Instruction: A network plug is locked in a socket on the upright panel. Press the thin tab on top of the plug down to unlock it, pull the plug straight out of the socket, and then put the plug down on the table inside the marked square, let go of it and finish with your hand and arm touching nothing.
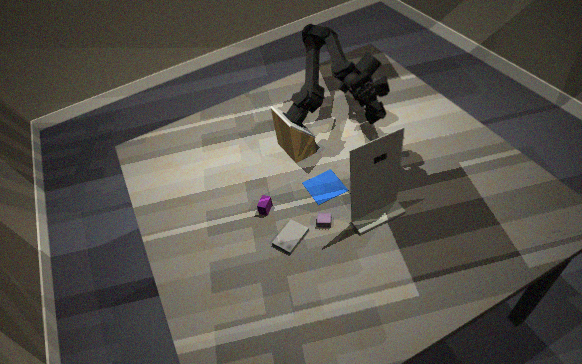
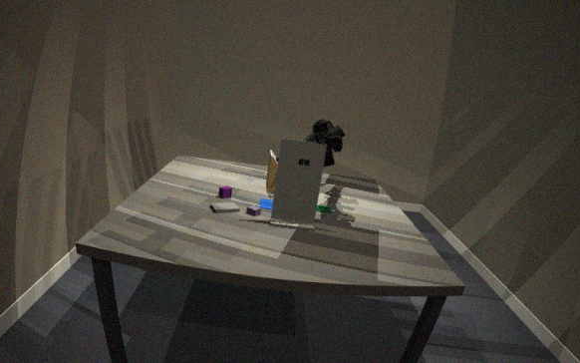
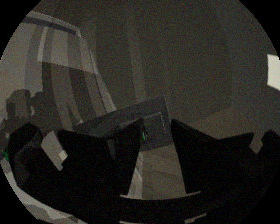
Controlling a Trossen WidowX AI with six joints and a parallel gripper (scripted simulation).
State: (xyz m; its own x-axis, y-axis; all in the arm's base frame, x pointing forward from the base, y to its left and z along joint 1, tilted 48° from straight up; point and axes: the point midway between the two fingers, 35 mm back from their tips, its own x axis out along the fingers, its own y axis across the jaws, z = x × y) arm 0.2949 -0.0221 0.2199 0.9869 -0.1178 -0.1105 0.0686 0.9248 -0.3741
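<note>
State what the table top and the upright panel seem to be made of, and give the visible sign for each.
Table top: probably wood or laminate, matt, judging by its plank-like grey-brown strips. Upright panel: uniform grey, flat and thin, perhaps plastic or painted metal; the look leaves it open.
</note>
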